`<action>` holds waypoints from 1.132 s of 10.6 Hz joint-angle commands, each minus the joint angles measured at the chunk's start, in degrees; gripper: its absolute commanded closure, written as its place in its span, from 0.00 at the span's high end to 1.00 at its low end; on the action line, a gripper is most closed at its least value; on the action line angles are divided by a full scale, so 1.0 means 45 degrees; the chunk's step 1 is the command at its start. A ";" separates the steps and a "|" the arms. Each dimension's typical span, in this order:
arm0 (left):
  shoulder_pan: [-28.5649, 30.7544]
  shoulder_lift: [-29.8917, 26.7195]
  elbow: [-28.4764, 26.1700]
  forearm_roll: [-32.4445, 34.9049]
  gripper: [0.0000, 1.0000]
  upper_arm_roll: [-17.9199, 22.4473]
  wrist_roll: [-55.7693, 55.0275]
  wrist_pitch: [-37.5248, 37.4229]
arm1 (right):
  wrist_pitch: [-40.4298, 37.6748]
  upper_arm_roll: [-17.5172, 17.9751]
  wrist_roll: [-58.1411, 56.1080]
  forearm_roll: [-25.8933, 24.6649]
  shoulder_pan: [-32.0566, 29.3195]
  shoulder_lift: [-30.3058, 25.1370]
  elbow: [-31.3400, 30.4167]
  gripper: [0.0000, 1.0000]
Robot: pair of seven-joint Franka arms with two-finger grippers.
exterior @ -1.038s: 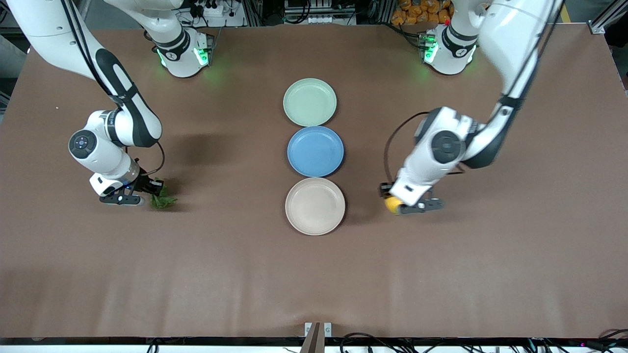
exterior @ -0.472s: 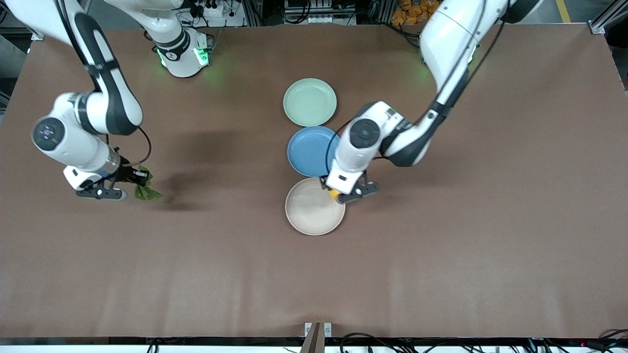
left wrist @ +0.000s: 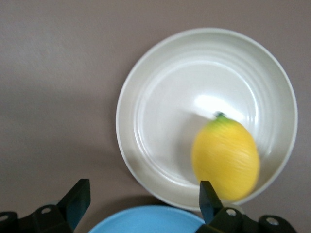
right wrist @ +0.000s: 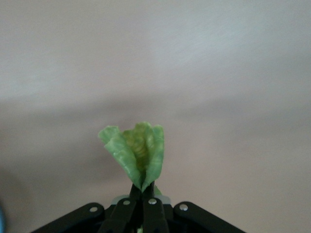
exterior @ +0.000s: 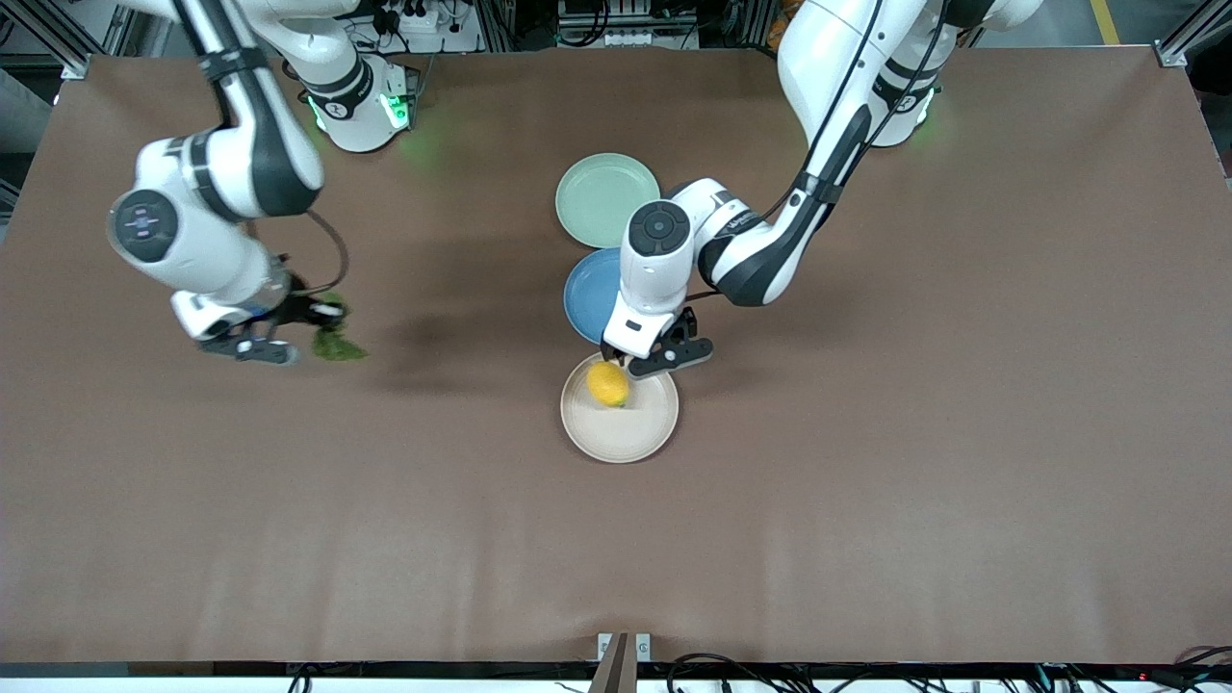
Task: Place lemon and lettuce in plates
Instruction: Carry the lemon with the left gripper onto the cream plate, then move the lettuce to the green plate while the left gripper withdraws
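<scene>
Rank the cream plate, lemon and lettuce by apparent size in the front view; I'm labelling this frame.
1. Cream plate, clearly largest.
2. Lemon and lettuce look about alike; the lettuce is held up in the air, so I won't rank them.

Setting: robotics laboratory. Evidence: wide table under plain brown cloth (exterior: 866,500); two white articulated arm bases with green indicator lights (exterior: 361,106) bolted along one edge; aluminium-profile framing (exterior: 1189,34), power strips and loose black cables (exterior: 712,674) around it.

White arms (exterior: 828,87), black-banded joints
</scene>
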 commanded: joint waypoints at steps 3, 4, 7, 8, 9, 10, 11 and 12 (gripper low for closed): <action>0.1769 -0.0987 0.0139 0.0393 1.00 0.0113 0.1370 -0.2533 | -0.0511 0.3739 0.5556 0.0656 0.1109 -0.0585 -0.0011 0.00; 0.2491 -0.1261 0.0138 0.0315 1.00 0.0035 0.2441 -0.2966 | -0.0492 0.4405 0.6765 0.0675 0.1519 -0.0546 -0.0011 0.00; 0.3646 -0.1868 0.0138 0.0275 1.00 -0.0024 0.4613 -0.4295 | -0.0414 0.6789 0.8822 0.0637 0.2397 -0.0138 0.0107 0.00; 0.3921 -0.1985 0.0138 0.0275 1.00 -0.0043 0.5412 -0.4589 | -0.0085 0.7490 0.9370 0.0598 0.2518 0.0270 0.0107 0.00; 0.4349 -0.2277 0.0119 0.0294 1.00 -0.0024 0.6426 -0.5036 | 0.0209 0.7826 1.0013 0.0501 0.2731 0.0622 0.0087 0.00; 0.5185 -0.2492 0.0080 0.0275 1.00 -0.0101 0.7847 -0.5640 | 0.0560 0.7810 1.0232 0.0461 0.3275 0.1090 0.0068 0.00; 0.5831 -0.2707 0.0041 0.0198 1.00 -0.0179 0.9235 -0.6091 | 0.1124 0.7790 1.0312 0.0325 0.3706 0.1675 0.0029 0.00; 0.6515 -0.3096 -0.0307 0.0178 1.00 -0.0219 1.0022 -0.6192 | 0.1516 0.7674 1.1048 -0.0314 0.4174 0.2299 0.0028 0.00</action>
